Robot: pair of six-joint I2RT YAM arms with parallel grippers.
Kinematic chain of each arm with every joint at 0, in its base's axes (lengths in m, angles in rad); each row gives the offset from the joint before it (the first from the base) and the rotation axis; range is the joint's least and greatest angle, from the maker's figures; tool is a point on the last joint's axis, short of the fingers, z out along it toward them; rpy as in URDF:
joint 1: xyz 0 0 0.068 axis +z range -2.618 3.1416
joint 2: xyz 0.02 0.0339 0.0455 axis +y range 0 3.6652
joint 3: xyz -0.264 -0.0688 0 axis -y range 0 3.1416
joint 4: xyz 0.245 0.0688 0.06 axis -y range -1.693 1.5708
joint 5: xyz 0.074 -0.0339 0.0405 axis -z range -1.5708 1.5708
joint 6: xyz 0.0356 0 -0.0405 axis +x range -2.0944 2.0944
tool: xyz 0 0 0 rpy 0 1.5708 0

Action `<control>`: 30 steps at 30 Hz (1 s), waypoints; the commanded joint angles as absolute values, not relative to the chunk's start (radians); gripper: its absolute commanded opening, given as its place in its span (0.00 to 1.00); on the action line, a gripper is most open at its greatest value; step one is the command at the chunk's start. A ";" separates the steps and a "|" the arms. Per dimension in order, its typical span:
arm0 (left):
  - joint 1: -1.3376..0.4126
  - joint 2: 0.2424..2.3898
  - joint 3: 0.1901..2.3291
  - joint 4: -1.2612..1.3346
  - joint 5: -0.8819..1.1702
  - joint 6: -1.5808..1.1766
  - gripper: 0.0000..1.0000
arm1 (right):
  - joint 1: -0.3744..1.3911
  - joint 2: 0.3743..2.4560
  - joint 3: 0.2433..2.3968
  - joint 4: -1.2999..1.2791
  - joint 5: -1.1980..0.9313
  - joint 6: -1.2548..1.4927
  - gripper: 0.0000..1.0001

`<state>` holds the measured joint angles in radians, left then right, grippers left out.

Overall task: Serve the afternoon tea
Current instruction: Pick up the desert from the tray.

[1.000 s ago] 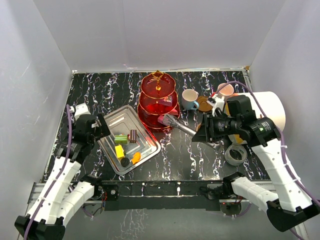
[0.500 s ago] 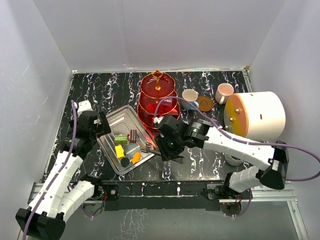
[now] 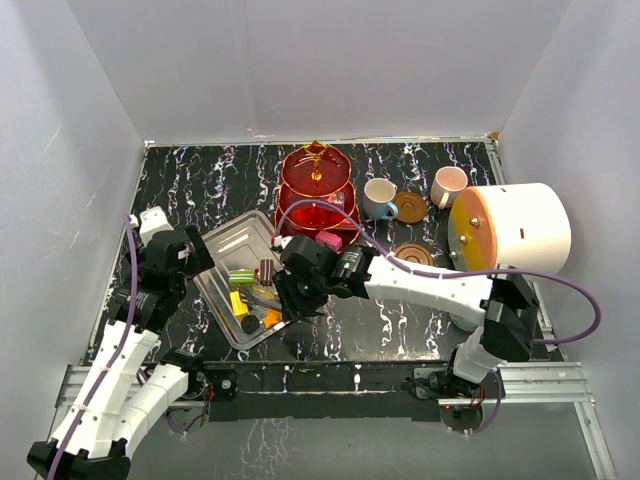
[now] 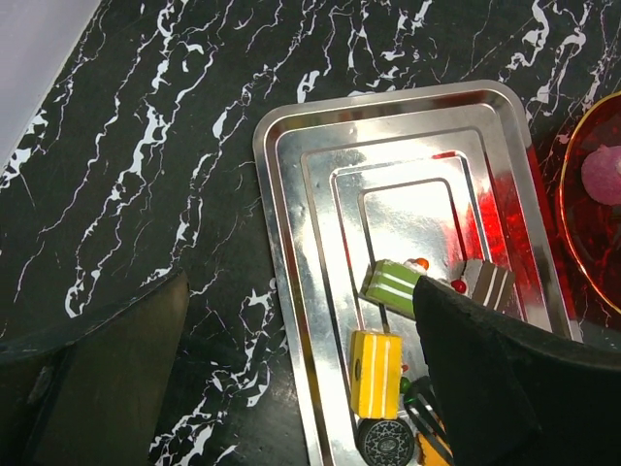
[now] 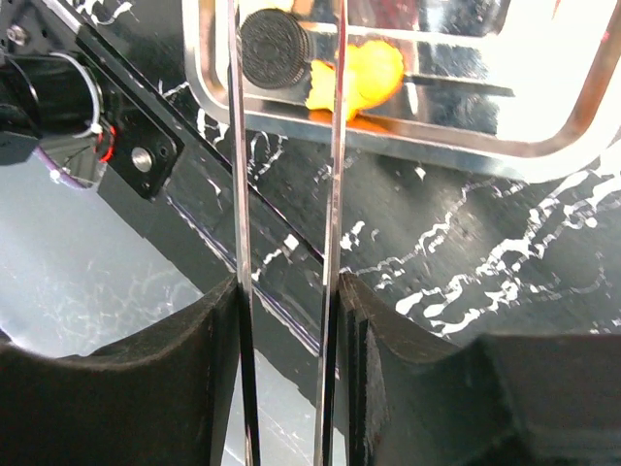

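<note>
The red stand is in the upper middle of the top view, and one pink sweet already lies on its lowest tier. The other sweets are in the silver tray, left of centre and just below the stand. They are a green sweet, a striped brown sweet, a yellow sweet, a dark round biscuit and an orange sweet. To the right of the stand, the blue cup is just beside one saucer. The pink cup is further right, and the second saucer lies apart, lower in the frame.

The right gripper is over the lower right edge of the tray. Its fingers press on a pair of metal tongs. In the wrist view the two blades stand a little apart and point toward the biscuit and the orange sweet. I cannot tell whether the tips touch anything. The left gripper hovers at the left side of the tray, its jaws wide apart and empty.

I judge that the step in hand is carrying sweets from the tray to the stand. The next move needs the blades lowered around one sweet, then a gentle squeeze, so the piece does not slip on the smooth metal.
</note>
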<state>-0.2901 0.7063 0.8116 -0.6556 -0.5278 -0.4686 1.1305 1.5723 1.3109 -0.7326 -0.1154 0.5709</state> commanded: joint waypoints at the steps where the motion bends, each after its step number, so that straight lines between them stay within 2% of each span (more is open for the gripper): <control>1: -0.292 0.681 0.838 -0.673 -0.574 -0.482 0.99 | 1.132 1.608 1.317 -0.561 -0.152 0.603 0.39; 13: -0.293 0.696 0.836 -0.670 -0.559 -0.477 0.99 | 1.107 1.658 1.321 -0.580 -0.165 0.598 0.39; 19: -0.292 0.716 0.839 -0.667 -0.542 -0.471 0.99 | 1.071 1.675 1.261 -0.508 -0.276 0.612 0.39; 30: -0.292 0.717 0.836 -0.657 -0.531 -0.462 0.99 | 1.067 1.730 1.285 -0.447 -0.412 0.610 0.38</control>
